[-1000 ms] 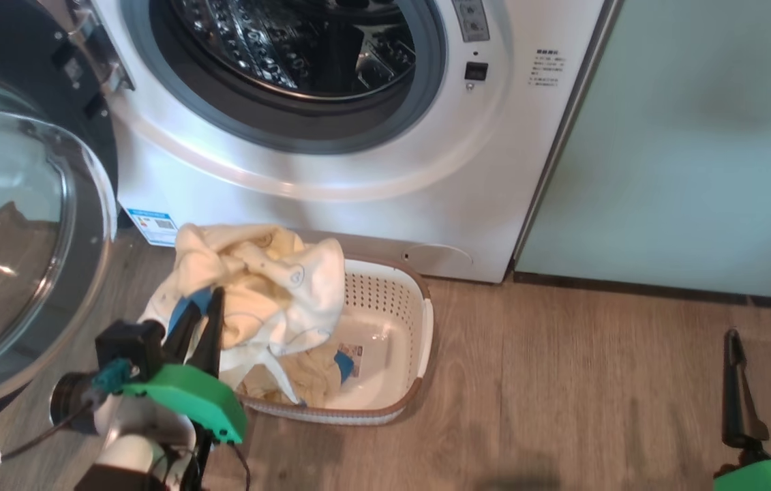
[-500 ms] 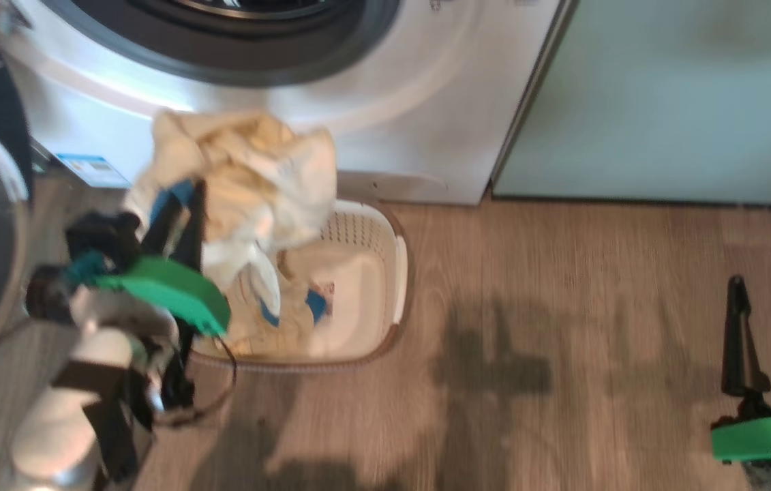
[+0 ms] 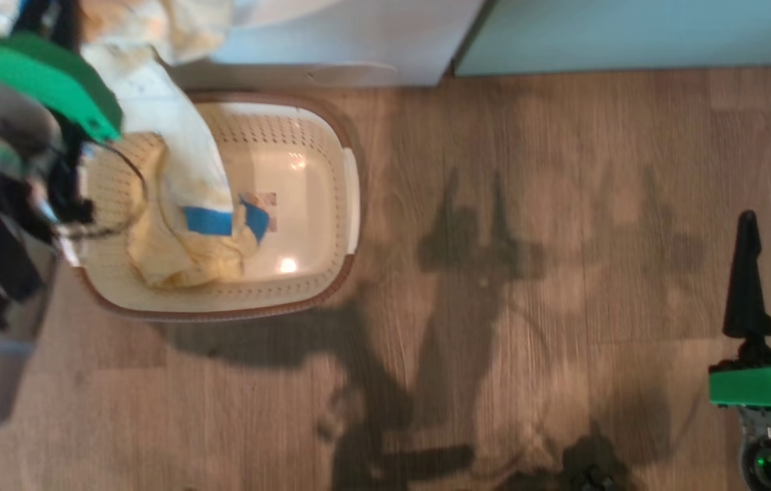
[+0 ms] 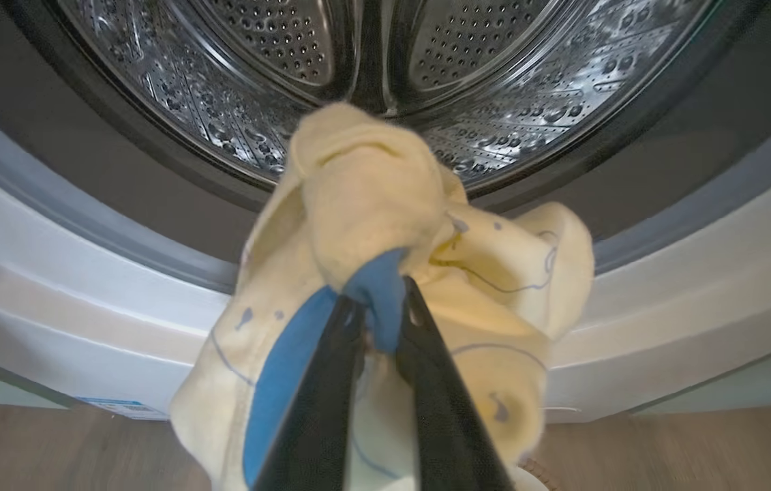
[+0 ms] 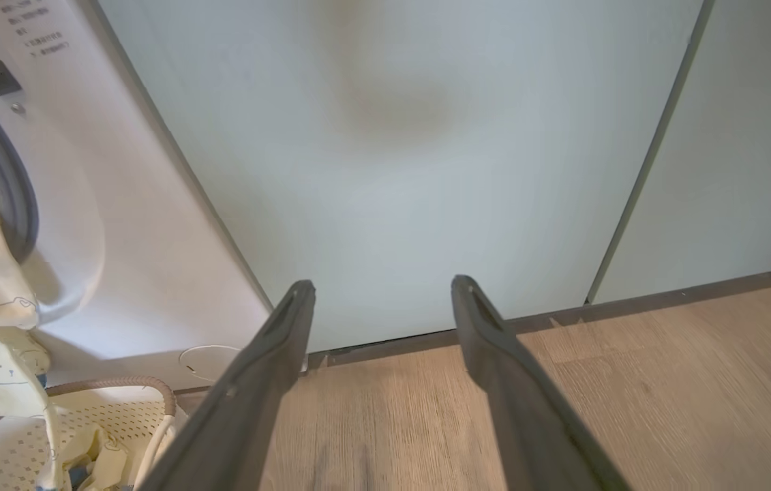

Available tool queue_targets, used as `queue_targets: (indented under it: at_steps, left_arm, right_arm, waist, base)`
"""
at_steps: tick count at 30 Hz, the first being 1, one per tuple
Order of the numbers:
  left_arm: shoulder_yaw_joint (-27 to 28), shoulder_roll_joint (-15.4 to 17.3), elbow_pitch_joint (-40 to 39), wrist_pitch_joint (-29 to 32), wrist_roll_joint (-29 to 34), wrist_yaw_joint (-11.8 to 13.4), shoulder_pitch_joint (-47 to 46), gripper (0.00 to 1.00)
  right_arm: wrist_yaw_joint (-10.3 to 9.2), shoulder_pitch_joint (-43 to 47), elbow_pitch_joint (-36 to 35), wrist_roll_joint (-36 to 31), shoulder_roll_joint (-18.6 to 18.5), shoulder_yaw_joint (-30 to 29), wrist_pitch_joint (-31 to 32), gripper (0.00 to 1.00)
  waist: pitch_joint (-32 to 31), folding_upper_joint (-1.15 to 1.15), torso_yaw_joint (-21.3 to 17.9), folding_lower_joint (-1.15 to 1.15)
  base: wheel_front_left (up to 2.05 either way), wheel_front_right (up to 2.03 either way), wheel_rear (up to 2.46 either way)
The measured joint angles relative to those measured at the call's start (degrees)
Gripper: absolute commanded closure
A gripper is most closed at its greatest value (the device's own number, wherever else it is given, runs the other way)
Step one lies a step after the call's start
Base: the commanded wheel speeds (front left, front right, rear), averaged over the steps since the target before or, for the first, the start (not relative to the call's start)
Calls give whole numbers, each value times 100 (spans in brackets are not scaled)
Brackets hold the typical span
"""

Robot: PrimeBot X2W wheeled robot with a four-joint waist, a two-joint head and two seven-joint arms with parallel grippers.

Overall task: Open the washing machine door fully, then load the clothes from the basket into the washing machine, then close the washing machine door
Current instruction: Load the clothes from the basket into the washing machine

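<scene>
While our left claw (image 4: 383, 301) pinches the clothes (image 4: 371, 184) shut-tight just outside the washing machine (image 4: 51, 286), we judge loading underway; next, carry them inside and release.

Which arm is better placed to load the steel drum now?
Left. The left claw grips a soft pale yellow garment with blue trim before the steel drum. The right claw stands open, facing a pale green cabinet.
</scene>
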Motion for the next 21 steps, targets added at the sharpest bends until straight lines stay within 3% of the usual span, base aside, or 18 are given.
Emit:
queue_targets:
  at_steps: [14, 21]
  left_arm:
    - [-163, 687, 804, 1719, -54, -296, -2020, 100]
    - [-339, 1085, 1143, 2146, 258, -393, -3005, 100]
  right_arm:
    - [0, -571, 371, 292, 0, 386, -112, 0]
    - [0, -747, 393, 450, 0, 545, -126, 0]
  waist:
    - [746, 0, -446, -1]
    - [967, 0, -698, -1]
  base:
    - [0, 0, 0]
    - [0, 0, 0]
